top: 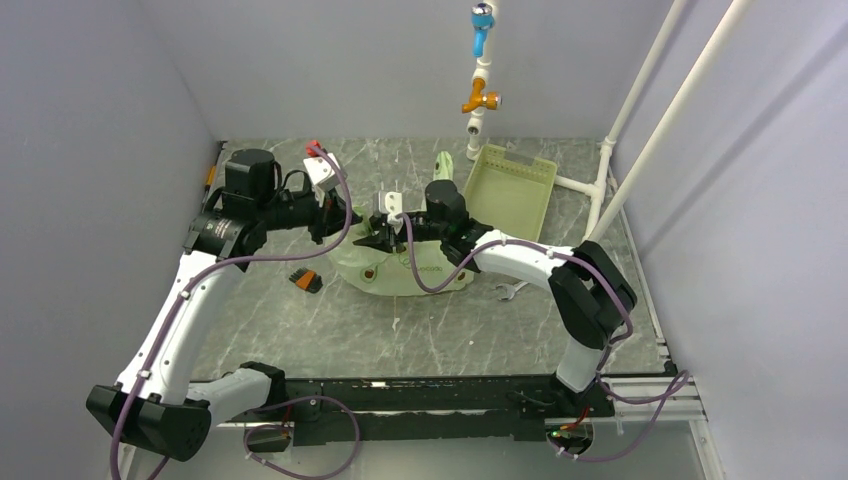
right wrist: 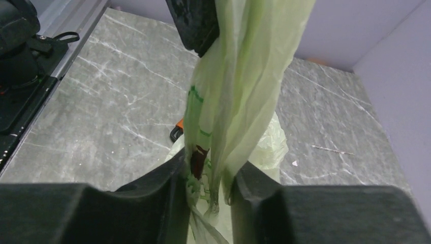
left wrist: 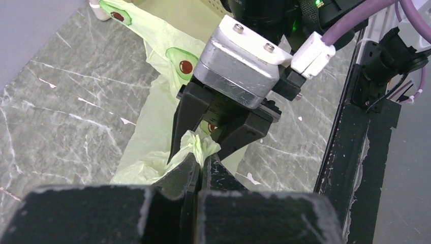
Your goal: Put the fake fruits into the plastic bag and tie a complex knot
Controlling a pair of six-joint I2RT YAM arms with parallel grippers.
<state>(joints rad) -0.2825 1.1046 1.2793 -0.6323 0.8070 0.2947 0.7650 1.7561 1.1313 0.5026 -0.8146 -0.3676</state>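
Observation:
The plastic bag [top: 405, 268], pale yellow-green with avocado prints, lies mid-table. My left gripper [top: 352, 222] and right gripper [top: 377, 237] meet above its left end. In the left wrist view the left gripper [left wrist: 204, 161] is shut on a crumpled tuft of the bag [left wrist: 201, 145]. The right gripper's fingers [left wrist: 185, 117] stand spread around that tuft. In the right wrist view the right gripper [right wrist: 211, 188] is open. A twisted strand of the bag [right wrist: 239, 91] runs between its jaws up to the left gripper's fingers [right wrist: 195, 23]. No fake fruits show clearly.
A rigid pale green tray [top: 512, 190] stands at the back right. An orange-and-black block [top: 306, 281] lies left of the bag. A steel wrench [top: 508, 290] lies to the bag's right. A white pipe with blue and orange valves [top: 481, 70] hangs at the back.

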